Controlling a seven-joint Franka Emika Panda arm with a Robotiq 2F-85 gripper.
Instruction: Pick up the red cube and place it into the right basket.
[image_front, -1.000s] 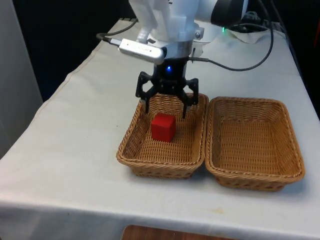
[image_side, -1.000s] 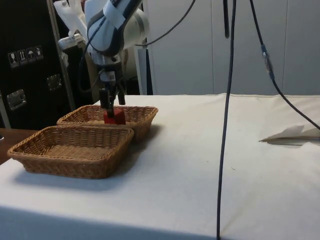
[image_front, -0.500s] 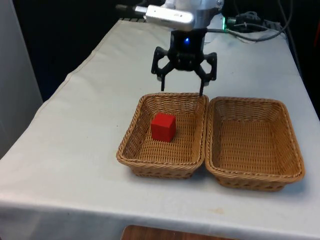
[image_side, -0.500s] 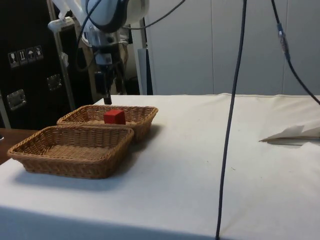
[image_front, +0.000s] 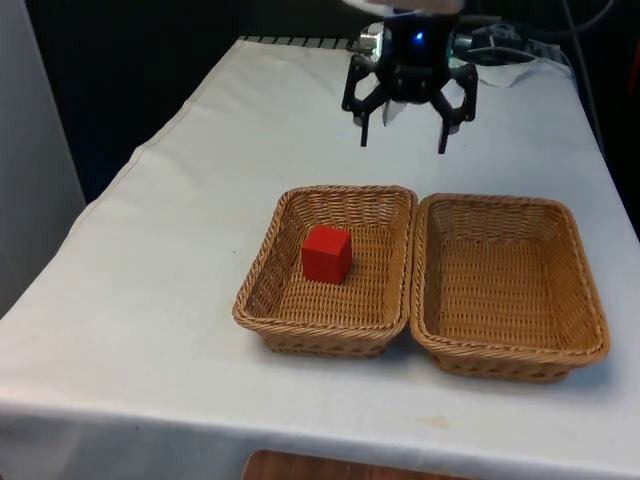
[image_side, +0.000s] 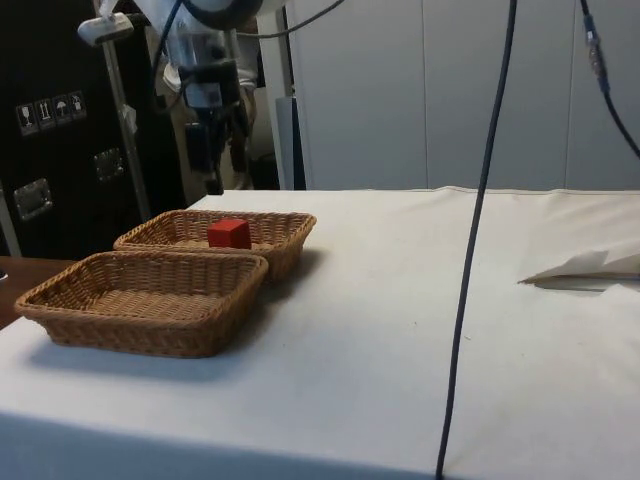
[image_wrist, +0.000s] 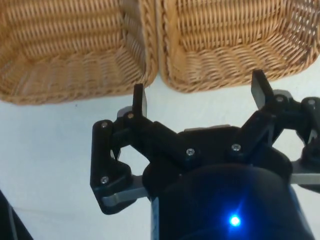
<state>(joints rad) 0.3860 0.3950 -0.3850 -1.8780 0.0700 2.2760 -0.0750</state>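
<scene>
two wicker baskets sat side by side on the white-clothed worktop (image_front: 150, 250), their long rims touching or very nearly so. the left basket (image_front: 262, 290), on the front view's left, held one red cube (image_front: 326, 254), which rested on the woven floor toward the far half of that basket, upright and apart from the walls. the right basket (image_front: 590, 300), on the front view's right, had nothing in it. in the side view the cube (image_side: 229, 233) showed above the rim of the farther basket (image_side: 280, 225), while the nearer basket (image_side: 140, 320) lay in front of it.

the claw (image_front: 403, 142) hung in the air above the two baskets, short of their far ends, roughly in line with the seam between them, well above the rims. its two fingers were spread wide and held nothing. the wrist view showed the claw (image_wrist: 197, 100) the same way, with one fingertip (image_wrist: 140, 100) and the other seen against the baskets' end walls. in the side view the claw (image_side: 213, 180) stood clear above the farther basket's middle.

a thick dark cable (image_side: 478, 240) hung down across the side view, near the camera, and crossed the cloth without covering the baskets. a flat pale sheet or fold (image_side: 585, 268) lay on the worktop, well apart from the baskets. behind the claw in the front view, dark cables (image_front: 510, 40) trailed over the far end of the worktop. nothing stood between the claw and the cube.
</scene>
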